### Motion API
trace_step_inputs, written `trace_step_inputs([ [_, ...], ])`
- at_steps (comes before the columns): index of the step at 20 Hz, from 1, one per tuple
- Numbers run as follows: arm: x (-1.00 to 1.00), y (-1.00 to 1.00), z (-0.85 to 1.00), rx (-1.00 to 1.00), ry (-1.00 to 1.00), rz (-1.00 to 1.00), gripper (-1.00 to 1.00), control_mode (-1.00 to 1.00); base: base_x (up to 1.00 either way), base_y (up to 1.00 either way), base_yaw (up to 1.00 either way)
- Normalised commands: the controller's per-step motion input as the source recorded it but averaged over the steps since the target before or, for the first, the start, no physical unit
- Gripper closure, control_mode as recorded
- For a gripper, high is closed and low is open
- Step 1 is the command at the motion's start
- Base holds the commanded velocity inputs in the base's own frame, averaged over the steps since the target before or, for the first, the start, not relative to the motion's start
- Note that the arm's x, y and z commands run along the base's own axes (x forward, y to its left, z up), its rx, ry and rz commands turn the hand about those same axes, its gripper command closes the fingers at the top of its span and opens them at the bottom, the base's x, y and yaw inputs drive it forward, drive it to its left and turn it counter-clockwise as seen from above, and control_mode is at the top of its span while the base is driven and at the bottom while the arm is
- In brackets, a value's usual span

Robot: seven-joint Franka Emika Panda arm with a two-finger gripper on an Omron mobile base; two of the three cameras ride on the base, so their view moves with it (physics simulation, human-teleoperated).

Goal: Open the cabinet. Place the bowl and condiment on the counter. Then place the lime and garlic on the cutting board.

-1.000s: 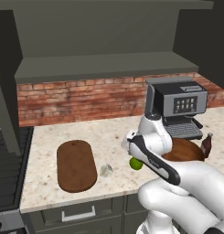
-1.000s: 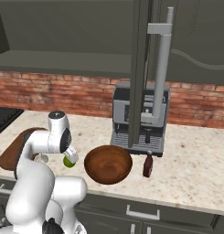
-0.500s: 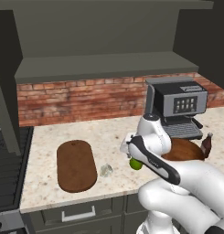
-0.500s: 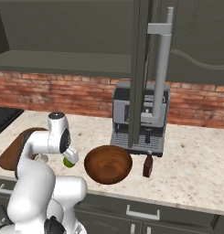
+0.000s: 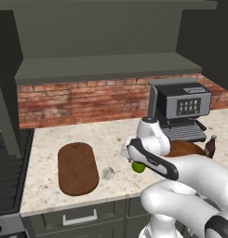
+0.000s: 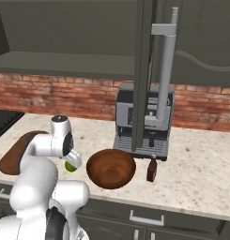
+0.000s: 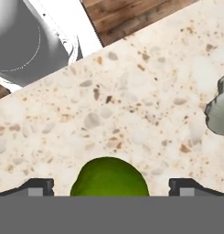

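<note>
The lime [image 7: 109, 177] lies low between my fingertips [image 7: 38, 186], with a gap on each side; my gripper [image 7: 111, 187] is open around it, just above the counter [image 7: 131, 105]. From the base, the lime [image 5: 138, 167] sits under the gripper [image 5: 135, 161] near the counter's front edge. The garlic [image 5: 108, 173] rests on the counter between the lime and the cutting board [image 5: 78, 168]. The bowl [image 6: 111, 168] and the condiment [image 6: 152, 170] stand on the counter by the coffee machine. The cabinet [image 5: 110, 67] is open, its door [image 6: 165, 79] swung forward.
A coffee machine [image 5: 180, 109] stands against the brick wall behind the bowl. The black stove [image 5: 8, 172] lies left of the cutting board. The other open cabinet door [image 5: 6, 107] hangs over the counter's left end. Drawer fronts [image 5: 80, 218] run below.
</note>
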Motion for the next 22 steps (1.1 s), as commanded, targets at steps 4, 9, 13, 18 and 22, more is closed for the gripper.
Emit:
trace_step_inputs([
  [4,0.00,0.00,-0.33,0.00,0.00,0.01,-1.00,-1.00,0.00,0.00,0.00],
  [9,0.00,0.00,-0.32,0.00,0.00,0.01,-1.00,-1.00,0.00,0.00,0.00],
  [13,0.02,0.00,-0.29,-0.01,0.00,0.00,-1.00,-1.00,0.00,0.00,0.00],
  [18,0.00,0.00,-0.23,-0.01,0.00,0.00,1.00,-1.00,0.00,0.00,0.00],
  [22,0.00,0.00,-0.07,-0.02,0.00,0.00,1.00,-1.00,0.00,0.00,0.00],
])
